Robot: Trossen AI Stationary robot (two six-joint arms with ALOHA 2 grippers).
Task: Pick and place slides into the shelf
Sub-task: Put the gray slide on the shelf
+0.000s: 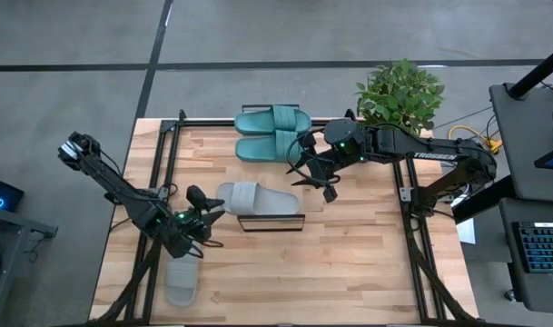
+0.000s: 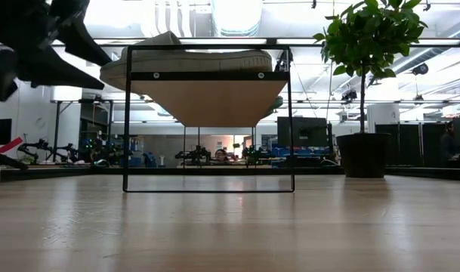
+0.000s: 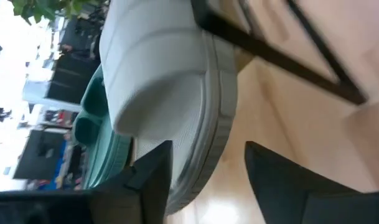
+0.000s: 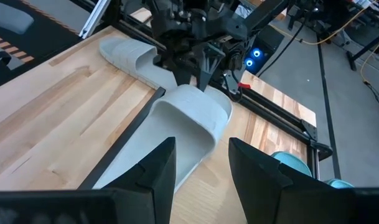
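grey slide (image 1: pixel 249 197) lies on the shelf (image 1: pixel 285 222) as placed; left gripper (image 1: pixel 206 211) parts its fingers at its left end

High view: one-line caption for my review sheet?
Left gripper open at grey slide on the shelf; other grey slide waits.

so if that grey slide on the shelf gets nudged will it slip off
Possibly: the grey slide overhangs the narrow shelf toward the left gripper. It looks like light foam, so a nudge could shift it. Its flat sole probably won't roll.
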